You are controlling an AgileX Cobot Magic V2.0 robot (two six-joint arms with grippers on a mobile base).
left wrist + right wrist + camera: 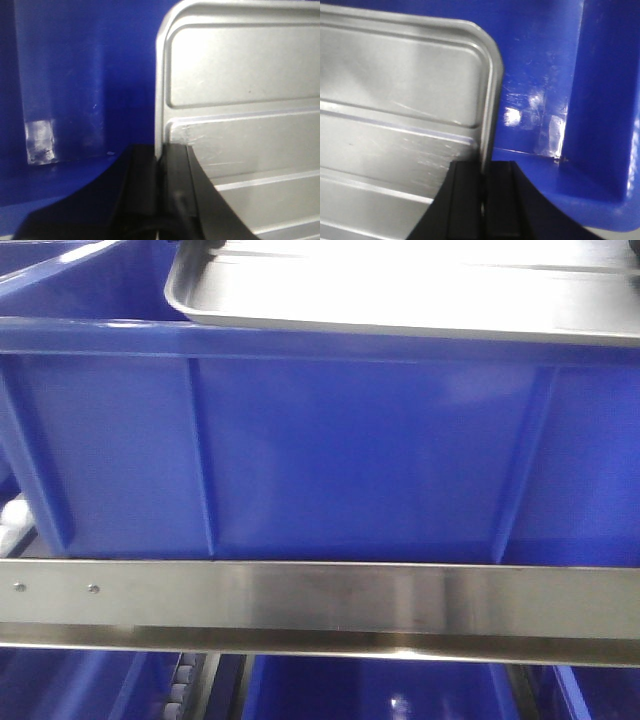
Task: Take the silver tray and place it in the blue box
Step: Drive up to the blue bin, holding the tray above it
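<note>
Silver tray held by both pincers over the blue box

In the exterior front-facing view, the silver tray [400, 295] is seen at the top of the picture, lying roughly level. Its near rim is just above the thick front rim of the blue box [350, 460], and its left rounded corner lies over the box's opening. Whether the tray touches that rim cannot be told. The ribbed front wall of the box fills most of this view. A steel rail [320, 605] runs across below the box, and more blue crates [370, 695] are seen beneath the rail.

In the left wrist-mounted view, the left pincer [159, 155] is pressed together on the tray's raised rim, and the thin edge is caught between its two black fingers [142, 175]. The tray's floor [240, 100], with its straight ridges, spreads to the right of the grip. A rounded corner is seen at the top. The box's inner wall [85, 90] is seen on the left, apart from the tray.

In the right wrist-mounted view, the right pincer [484, 172] is likewise pinching the tray's rim. The ridged floor [400, 100] lies to the left of the grip. An inside corner of the box [540, 75], glossy with reflections, is seen to the right, near the tray's edge but not touching it
</note>
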